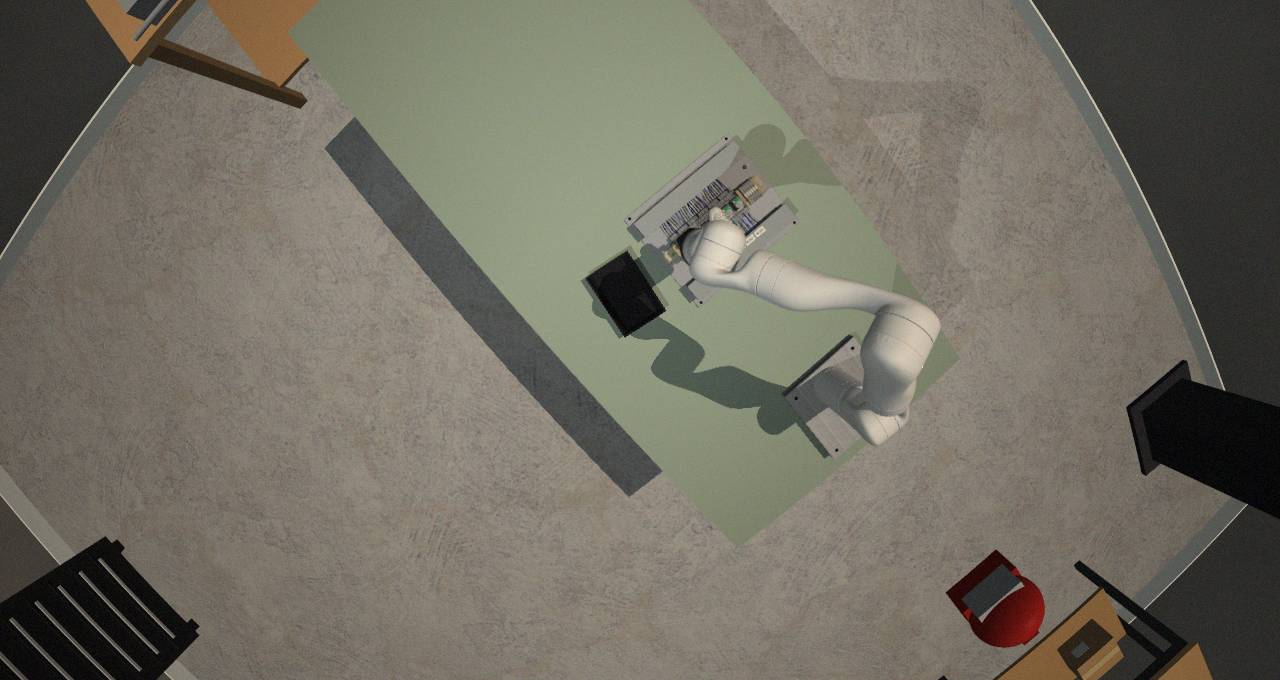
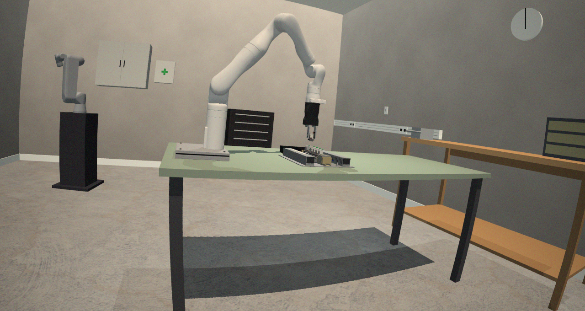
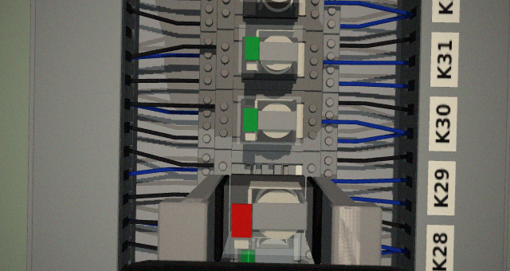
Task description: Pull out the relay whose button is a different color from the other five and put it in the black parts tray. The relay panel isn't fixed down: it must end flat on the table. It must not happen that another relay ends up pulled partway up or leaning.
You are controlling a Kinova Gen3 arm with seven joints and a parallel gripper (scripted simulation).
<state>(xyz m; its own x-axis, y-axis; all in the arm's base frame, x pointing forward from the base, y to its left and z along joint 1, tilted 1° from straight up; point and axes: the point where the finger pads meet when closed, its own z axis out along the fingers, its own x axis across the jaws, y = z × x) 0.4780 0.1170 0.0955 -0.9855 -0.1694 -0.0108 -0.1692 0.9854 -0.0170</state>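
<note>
My gripper (image 3: 267, 206) (image 2: 311, 136) is shut on the relay with the red button (image 3: 279, 217) and holds it clear above the relay panel (image 1: 677, 194) (image 2: 295, 156) (image 3: 76, 123). The socket at K29 stands empty right beneath it. Relays with green buttons sit at K30 (image 3: 275, 121), at K31 (image 3: 275, 56) and beyond. Another green button (image 3: 248, 257) shows under the held relay. The panel lies flat on the green table (image 1: 501, 94) (image 2: 409, 168). The black parts tray (image 1: 626, 293) lies next to the panel's end. In the overhead view my wrist hides the gripper.
The arm's base plate (image 1: 819, 389) (image 2: 200, 151) sits on the table near one end. A wooden bench (image 2: 491, 153) stands to the right of the table. A black drawer cabinet (image 2: 249, 126) stands behind the table.
</note>
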